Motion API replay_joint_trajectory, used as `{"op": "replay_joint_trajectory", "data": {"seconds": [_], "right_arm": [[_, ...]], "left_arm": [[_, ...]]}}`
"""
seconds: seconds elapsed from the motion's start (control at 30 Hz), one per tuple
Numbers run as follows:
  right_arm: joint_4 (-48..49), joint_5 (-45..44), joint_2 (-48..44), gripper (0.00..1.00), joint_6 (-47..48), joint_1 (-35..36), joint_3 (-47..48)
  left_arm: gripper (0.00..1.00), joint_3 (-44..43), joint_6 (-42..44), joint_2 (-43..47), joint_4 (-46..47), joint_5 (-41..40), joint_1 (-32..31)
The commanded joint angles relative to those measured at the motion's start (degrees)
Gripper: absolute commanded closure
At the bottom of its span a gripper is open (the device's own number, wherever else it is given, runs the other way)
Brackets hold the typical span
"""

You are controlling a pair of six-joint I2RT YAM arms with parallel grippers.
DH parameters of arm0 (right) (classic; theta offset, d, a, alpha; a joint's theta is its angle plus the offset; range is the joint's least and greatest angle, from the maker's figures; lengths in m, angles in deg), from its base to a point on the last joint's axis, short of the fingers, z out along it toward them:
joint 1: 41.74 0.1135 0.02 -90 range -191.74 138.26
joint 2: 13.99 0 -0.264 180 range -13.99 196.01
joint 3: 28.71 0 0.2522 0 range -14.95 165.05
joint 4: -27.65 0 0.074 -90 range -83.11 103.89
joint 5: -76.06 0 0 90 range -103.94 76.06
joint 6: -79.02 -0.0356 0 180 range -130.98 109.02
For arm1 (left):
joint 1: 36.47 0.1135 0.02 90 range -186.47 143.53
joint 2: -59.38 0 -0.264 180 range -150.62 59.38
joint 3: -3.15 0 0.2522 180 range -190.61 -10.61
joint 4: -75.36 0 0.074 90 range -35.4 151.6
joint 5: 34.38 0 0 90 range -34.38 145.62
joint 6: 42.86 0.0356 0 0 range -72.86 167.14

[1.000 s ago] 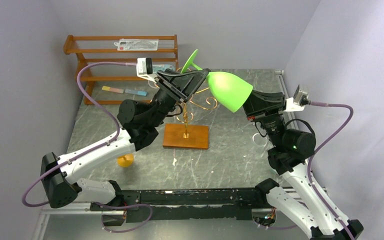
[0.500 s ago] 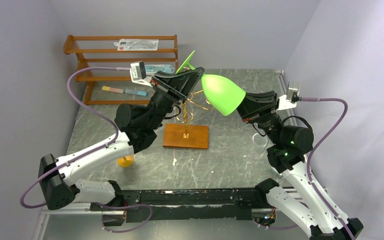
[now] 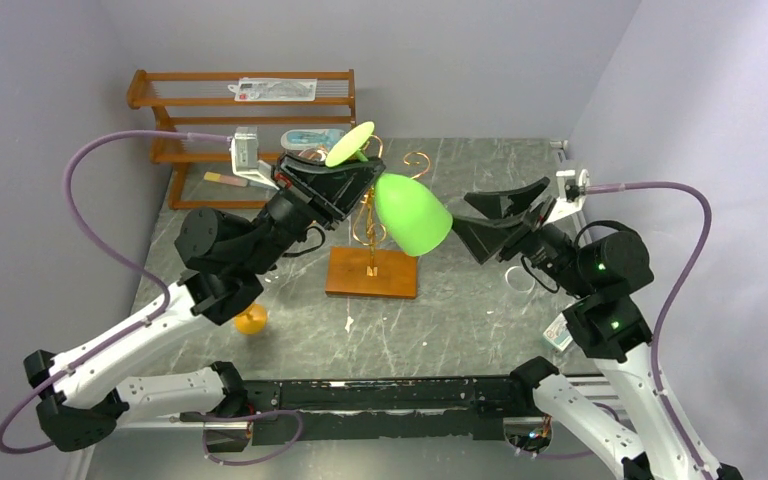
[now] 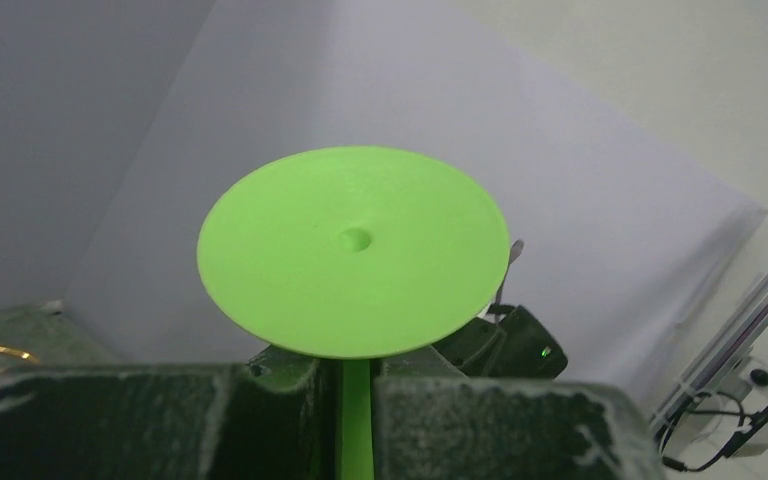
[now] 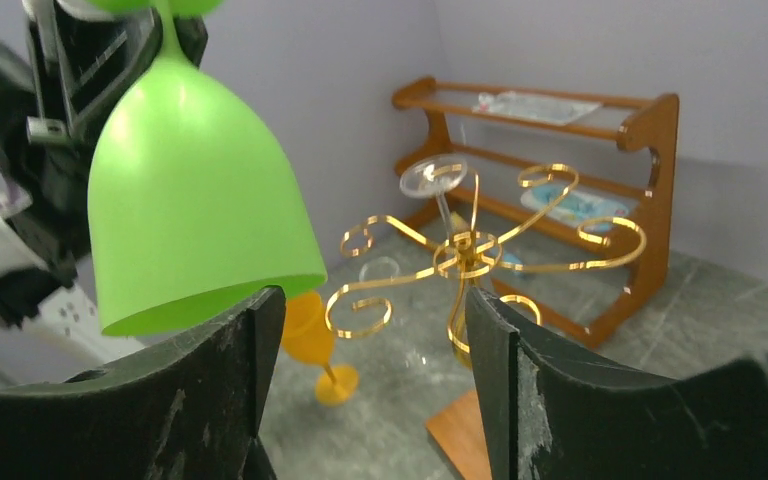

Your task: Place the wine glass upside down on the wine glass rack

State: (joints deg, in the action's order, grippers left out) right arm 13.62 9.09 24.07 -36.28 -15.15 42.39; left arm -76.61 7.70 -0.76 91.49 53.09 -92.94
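The green wine glass [image 3: 412, 213] hangs foot-up and tilted, its bowl low and right beside the top of the gold wire rack [image 3: 370, 228]. My left gripper [image 3: 358, 172] is shut on its stem. In the left wrist view the round foot [image 4: 354, 250] sits above the jaws and the stem [image 4: 356, 420] runs between them. My right gripper [image 3: 462, 213] stands open just right of the bowl, apart from it. In the right wrist view the bowl [image 5: 195, 210] hangs above the left finger [image 5: 240, 370], with the rack [image 5: 470, 245] beyond.
The rack stands on an orange-brown wooden base [image 3: 372, 272]. A clear glass [image 5: 435, 175] hangs on one rack arm. An orange glass [image 3: 250, 320] stands on the table at the left. A brown slatted shelf [image 3: 245, 100] lines the back wall. A clear ring-shaped object [image 3: 520, 280] lies near the right arm.
My right gripper let go of the bowl and opened. My left gripper closed on the stem and carried the glass left, bowl swinging downward.
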Motion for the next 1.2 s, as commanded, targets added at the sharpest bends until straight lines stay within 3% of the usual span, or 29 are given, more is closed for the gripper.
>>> {"op": "replay_joint_trajectory", "data": {"seconds": [0.0,0.17,0.37,0.63,0.8,0.97,1.17], "right_arm": [[-14.8,6.7,-1.1,0.29,9.5,-0.1,3.4],[-18.5,15.9,-0.4,0.22,11.7,-0.1,7.5],[-18.2,24.0,1.8,0.18,8.5,-0.1,9.1],[-15.5,22.4,9.0,0.17,-6.3,-0.1,13.1],[-13.6,22.3,11.9,0.17,-11.6,-0.1,13.9],[-6.2,23.0,14.8,0.20,-21.7,0.4,12.5],[-6.6,13.4,20.0,0.21,-28.0,5.5,15.5]], "left_arm": [[0.95,-2.9,7.9,2.4,-16.2,5.8,-0.2],[0.95,-4.3,12.5,5.0,-25.1,12.6,-0.3],[0.95,-4.5,18.5,8.6,-36.0,11.6,-0.2],[0.95,-2.9,32.6,12.2,-45.0,14.6,-0.2],[0.95,-4.1,38.7,13.4,-50.6,11.4,-0.2],[0.95,-0.3,42.4,15.8,-48.2,7.7,-0.3],[0.95,4.1,44.7,17.5,-44.6,5.0,-0.2]]}}
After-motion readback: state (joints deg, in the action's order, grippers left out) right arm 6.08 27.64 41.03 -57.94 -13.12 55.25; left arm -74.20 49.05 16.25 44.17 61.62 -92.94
